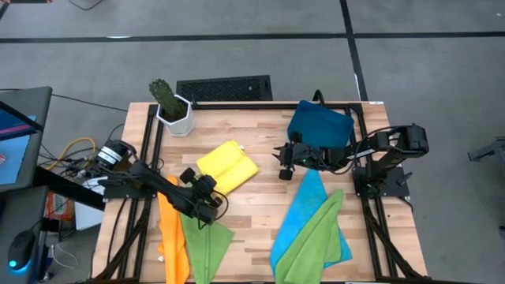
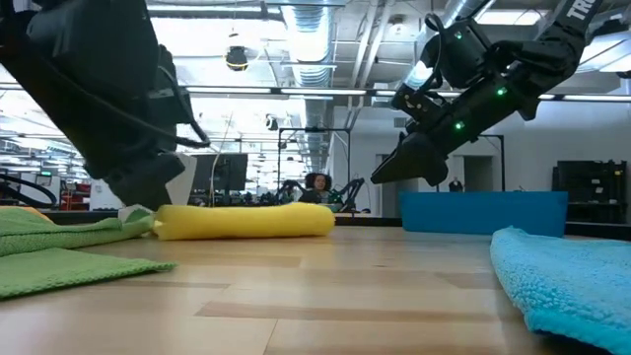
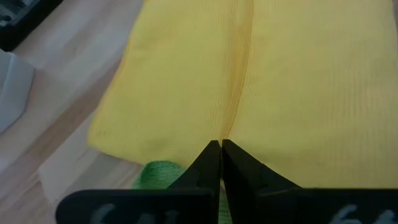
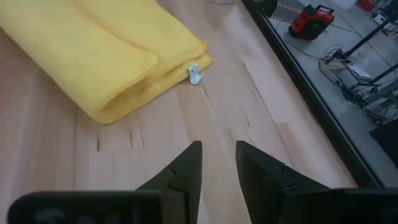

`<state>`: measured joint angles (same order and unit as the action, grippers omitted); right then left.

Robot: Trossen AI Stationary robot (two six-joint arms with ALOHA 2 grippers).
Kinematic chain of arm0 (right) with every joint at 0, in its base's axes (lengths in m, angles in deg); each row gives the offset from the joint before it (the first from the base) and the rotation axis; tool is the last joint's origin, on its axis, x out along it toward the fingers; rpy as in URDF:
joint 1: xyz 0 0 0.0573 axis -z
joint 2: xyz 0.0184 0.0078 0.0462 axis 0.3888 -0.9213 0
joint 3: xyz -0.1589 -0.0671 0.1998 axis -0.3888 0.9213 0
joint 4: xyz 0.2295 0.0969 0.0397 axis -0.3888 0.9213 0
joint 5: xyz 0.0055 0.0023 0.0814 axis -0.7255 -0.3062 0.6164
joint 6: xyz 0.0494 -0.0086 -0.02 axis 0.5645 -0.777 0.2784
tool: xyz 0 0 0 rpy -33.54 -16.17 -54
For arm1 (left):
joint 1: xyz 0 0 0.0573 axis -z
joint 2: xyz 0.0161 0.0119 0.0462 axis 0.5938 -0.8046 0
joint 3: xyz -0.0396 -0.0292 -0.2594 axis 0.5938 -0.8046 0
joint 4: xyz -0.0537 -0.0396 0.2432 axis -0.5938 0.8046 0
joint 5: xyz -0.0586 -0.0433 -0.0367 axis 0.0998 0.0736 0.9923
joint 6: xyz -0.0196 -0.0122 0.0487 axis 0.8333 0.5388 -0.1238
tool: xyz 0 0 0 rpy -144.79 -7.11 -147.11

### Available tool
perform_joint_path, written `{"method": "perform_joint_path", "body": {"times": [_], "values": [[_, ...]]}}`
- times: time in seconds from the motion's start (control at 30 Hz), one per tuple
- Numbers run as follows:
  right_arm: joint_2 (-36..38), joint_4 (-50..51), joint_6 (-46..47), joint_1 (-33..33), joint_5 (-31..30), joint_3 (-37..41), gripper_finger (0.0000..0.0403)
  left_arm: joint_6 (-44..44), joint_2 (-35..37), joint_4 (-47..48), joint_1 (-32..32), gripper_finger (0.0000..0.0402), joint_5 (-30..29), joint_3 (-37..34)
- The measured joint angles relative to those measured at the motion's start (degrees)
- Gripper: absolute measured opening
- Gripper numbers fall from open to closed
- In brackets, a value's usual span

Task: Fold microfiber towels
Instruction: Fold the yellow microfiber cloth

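Nearest us on the counter (image 1: 260, 229) lie an orange towel (image 1: 171, 237) and a lime green towel (image 1: 207, 241) at the left front, with a bright blue towel (image 1: 304, 209) and a second lime green towel (image 1: 316, 237) overlapping at the right front. Our left tool (image 1: 207, 207) sits low at the near edge of the folded yellow towel (image 1: 228, 166), its fingers pressed together on nothing. Farther back, our right tool (image 1: 282, 160) hangs above the bare wood just right of the yellow towel, fingers partly apart and empty. Behind it rests a dark-blue tray (image 1: 319, 125), and a potted cactus (image 1: 170, 106) stands at the far left corner.
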<state>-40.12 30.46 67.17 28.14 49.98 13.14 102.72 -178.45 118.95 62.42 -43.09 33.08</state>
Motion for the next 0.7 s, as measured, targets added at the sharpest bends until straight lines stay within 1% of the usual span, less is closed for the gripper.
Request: {"method": "perform_joint_path", "body": {"times": [0.07, 0.23, 0.3, 0.43, 0.5, 0.63, 0.7], "values": [[0.0, -0.3, 0.0, 0.0, 0.53, 0.0, 0.0122, 0.62, -0.17, -0.19, -0.01, 0.0, 0.1, -0.76], [-0.02, -1.51, 0.04, -0.16, 4.63, -0.02, 0.0122, 2.31, -0.7, -1.58, -0.12, 0.0, 0.57, -2.56], [-0.02, -2.41, 0.06, -0.37, 7.4, 0.0, 0.0122, 2.35, -1.19, -2.13, -0.16, 0.0, 1.08, -2.74], [-0.02, -7.43, 0.04, -0.72, 15.88, 0.0, 0.0122, 2.37, -1.18, -2.42, -0.23, 0.0, 0.97, -3.23], [-0.02, -9.78, 0.02, -0.76, 18.26, -0.27, 0.0122, 2.3, -1.18, -2.54, -0.28, 0.0, 0.89, -3.23], [-0.03, -11.26, -0.22, -0.26, 19.44, -2.29, 0.0122, 2.07, -1.18, -2.61, -0.39, 0.0, 0.95, -3.23], [-1.8, -12.59, -0.39, 0.09, 19.53, -3.8, 0.0122, 2.02, -1.18, -2.63, -0.43, 0.0, 0.93, -3.23]]}}
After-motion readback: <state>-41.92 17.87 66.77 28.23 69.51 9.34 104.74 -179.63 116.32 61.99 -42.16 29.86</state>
